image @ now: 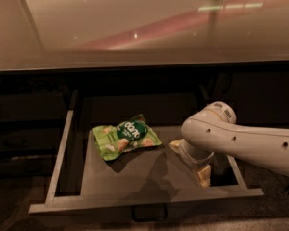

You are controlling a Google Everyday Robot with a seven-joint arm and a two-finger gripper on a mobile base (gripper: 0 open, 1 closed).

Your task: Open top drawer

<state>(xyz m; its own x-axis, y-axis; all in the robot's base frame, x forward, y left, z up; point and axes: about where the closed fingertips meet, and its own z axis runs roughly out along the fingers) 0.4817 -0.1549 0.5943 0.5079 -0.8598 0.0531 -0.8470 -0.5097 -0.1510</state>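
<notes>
The top drawer [135,200] is a wide dark grey drawer pulled well out from under the counter. Its pale side rails [58,153] and grey floor show, and its small loop handle [148,213] hangs at the middle of the front. My gripper [195,165] hangs below the white arm [241,141]. It reaches down inside the drawer at the right, close behind the front wall. A green snack bag [126,136] lies on the drawer floor to the left of the gripper, apart from it.
A glossy pale countertop [135,28] overhangs the drawer. Narrower dark drawer fronts [19,109] sit at the left and a dark cabinet front [265,100] at the right. The arm crosses the drawer's right rail.
</notes>
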